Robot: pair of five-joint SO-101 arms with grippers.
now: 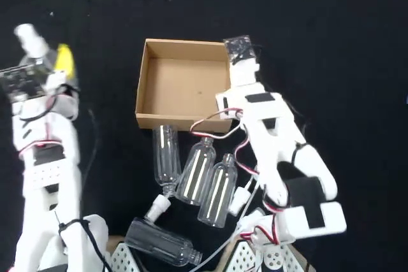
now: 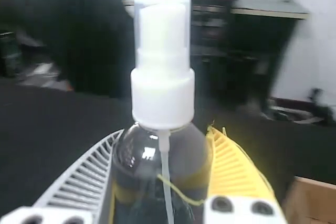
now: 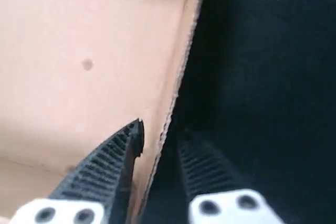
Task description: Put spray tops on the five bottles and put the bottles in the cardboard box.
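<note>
1. The cardboard box (image 1: 141, 87) is an open, shallow, square brown carton on the black table cover (image 1: 331, 42). Its floor is bare, with one small dark spot.
2. The left gripper (image 2: 160, 145) is clamped on a clear spray bottle (image 2: 142, 156), with one white ribbed finger (image 2: 86, 179) and one yellow ribbed finger (image 2: 231, 166) on opposite sides of the body. In the high view this bottle is raised, well apart from the box on its left-arm side.
3. That bottle carries a white spray top (image 2: 161, 98) seated on the neck. The top has a clear cap over the nozzle and a thin dip tube running down inside.
4. The right gripper (image 3: 160, 135) is at the box wall on the right-arm side. Its black jaws stand apart, one inside the box and one outside, with the cardboard wall between them.
5. Three uncapped clear bottles lie side by side near the box wall that faces the arm bases: first bottle (image 1: 167, 154), second bottle (image 1: 196, 170), third bottle (image 1: 218, 189).
6. A loose white top (image 1: 158, 207) lies at the first bottle's neck; whether it is attached cannot be told. Another white top (image 1: 241, 199) lies just beside the third bottle.
7. A fourth bottle (image 1: 159, 241) lies on its side farther from the box than the other three, between the arm bases.
</note>
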